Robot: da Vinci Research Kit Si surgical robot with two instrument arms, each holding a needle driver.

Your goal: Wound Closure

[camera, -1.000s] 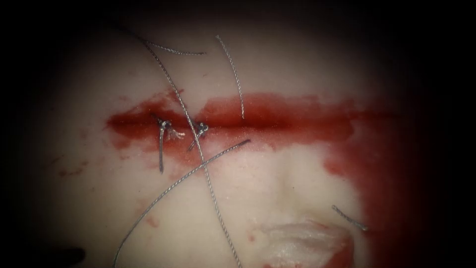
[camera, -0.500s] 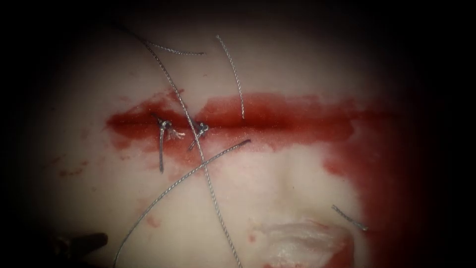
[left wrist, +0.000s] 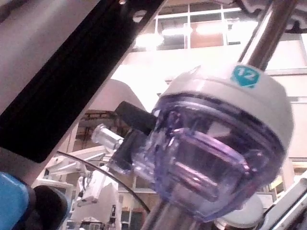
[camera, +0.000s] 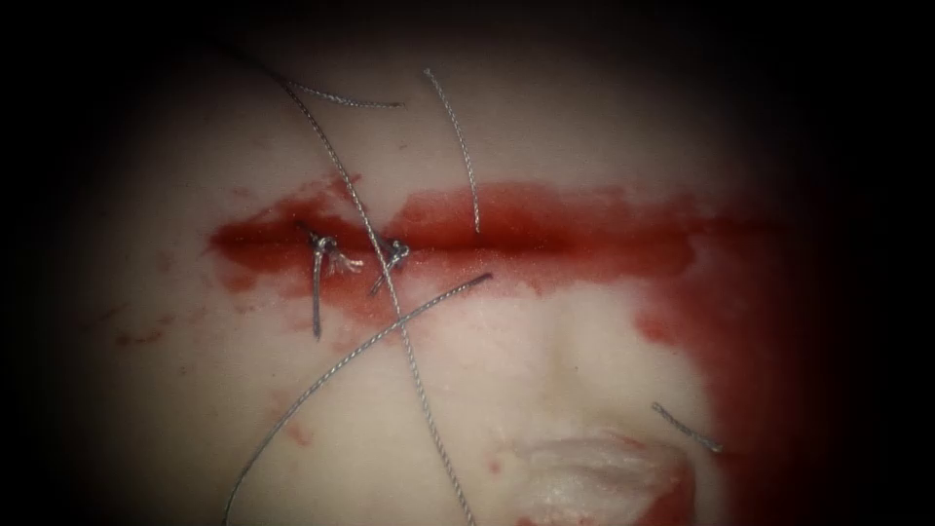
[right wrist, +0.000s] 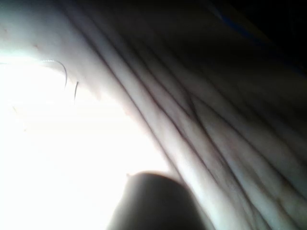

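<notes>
Left wrist view: a white-capped, clear violet plastic port housing [left wrist: 216, 158] carries a teal badge [left wrist: 245, 76] printed "12". A bright metal shaft [left wrist: 271, 33] runs through the cap. Behind it are a black bar [left wrist: 81, 72] and a lit room with windows and ceiling lights [left wrist: 192, 28].

Endoscope view: the pale pork-belly tissue [camera: 545, 370] bears a horizontal cut [camera: 545, 229] across the centre. Red fluid [camera: 740, 321] stains the cut and spreads toward 4 o'clock.
- Two knotted grey stitches sit on the cut at its left end, one [camera: 324, 245] just left of the other [camera: 397, 253].
- A long braided grey thread [camera: 409, 351] runs from 11 o'clock to 6 o'clock, passing between the knots.
- A second curved strand [camera: 331, 375] crosses it just below the cut and sweeps to 7 o'clock.
- A third strand [camera: 460, 146] drops from 12 o'clock into the cut.
- A short cut end of thread [camera: 687, 427] lies at 4 o'clock.

Right wrist view: folded pale tissue [right wrist: 192, 124], strongly lit.

What either tool holds, and where the needle lies, cannot be told.
</notes>
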